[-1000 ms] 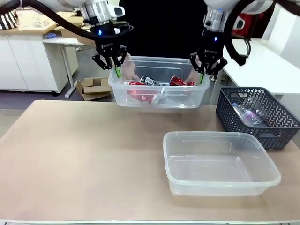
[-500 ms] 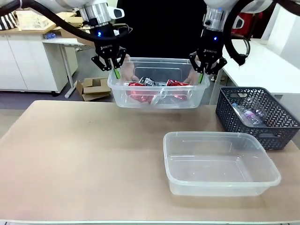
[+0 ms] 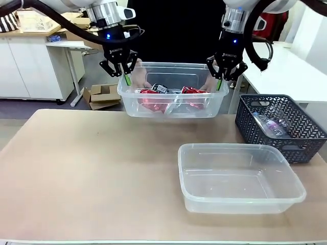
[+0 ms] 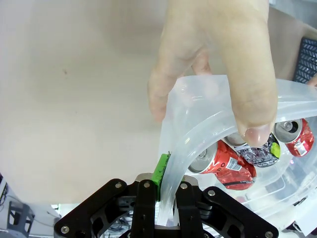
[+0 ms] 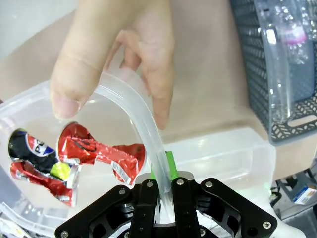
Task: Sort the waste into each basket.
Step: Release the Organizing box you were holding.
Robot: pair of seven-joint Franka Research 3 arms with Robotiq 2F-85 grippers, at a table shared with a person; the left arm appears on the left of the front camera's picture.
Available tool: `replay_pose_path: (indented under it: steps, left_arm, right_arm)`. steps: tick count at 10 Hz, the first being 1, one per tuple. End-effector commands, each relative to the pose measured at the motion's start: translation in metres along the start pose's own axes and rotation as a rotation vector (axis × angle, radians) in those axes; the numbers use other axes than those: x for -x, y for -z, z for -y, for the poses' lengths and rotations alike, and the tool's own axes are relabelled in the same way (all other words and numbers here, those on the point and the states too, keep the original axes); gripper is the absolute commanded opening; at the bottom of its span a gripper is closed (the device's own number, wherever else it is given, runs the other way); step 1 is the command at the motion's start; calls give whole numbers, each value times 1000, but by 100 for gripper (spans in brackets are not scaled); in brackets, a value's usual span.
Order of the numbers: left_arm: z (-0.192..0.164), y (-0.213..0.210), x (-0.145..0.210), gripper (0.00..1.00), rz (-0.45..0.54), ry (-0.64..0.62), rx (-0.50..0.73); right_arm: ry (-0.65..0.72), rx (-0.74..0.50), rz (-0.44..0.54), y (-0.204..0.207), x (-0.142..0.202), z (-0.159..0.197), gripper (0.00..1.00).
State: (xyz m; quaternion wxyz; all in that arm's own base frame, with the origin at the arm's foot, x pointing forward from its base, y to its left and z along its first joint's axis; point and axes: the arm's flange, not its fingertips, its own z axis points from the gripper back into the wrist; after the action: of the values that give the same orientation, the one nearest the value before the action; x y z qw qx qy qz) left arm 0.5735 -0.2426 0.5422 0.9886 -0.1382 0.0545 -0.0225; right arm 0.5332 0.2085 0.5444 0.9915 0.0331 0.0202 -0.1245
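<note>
Over the past second the tub (image 3: 217,104) had risen slightly at the upper centre of the frame. The left gripper (image 3: 126,77) and right gripper (image 3: 219,84) each pinched its rim at opposite ends, likely to keep it level, with the person's hands (image 4: 218,59) on the same rim. Crushed red cans (image 3: 153,99) lay inside its see-through walls.

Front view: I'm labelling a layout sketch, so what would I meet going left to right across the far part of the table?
left gripper → raised tub → right gripper → dark grey lattice basket
</note>
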Motion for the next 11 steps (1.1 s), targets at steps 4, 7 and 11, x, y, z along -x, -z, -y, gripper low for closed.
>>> replay_pose_path:
  steps: [4,7,11]
  left_arm:
    - [1,2,9,100,22,5,-60]
    - [-4,0,15,100,43,4,-54]
    - [-10,0,20,100,55,5,-49]
  right_arm:
    - [3,-36,34,5,9,10,100]
    - [10,-57,67,2,11,16,100]
    - [-2,-57,76,2,13,17,100]
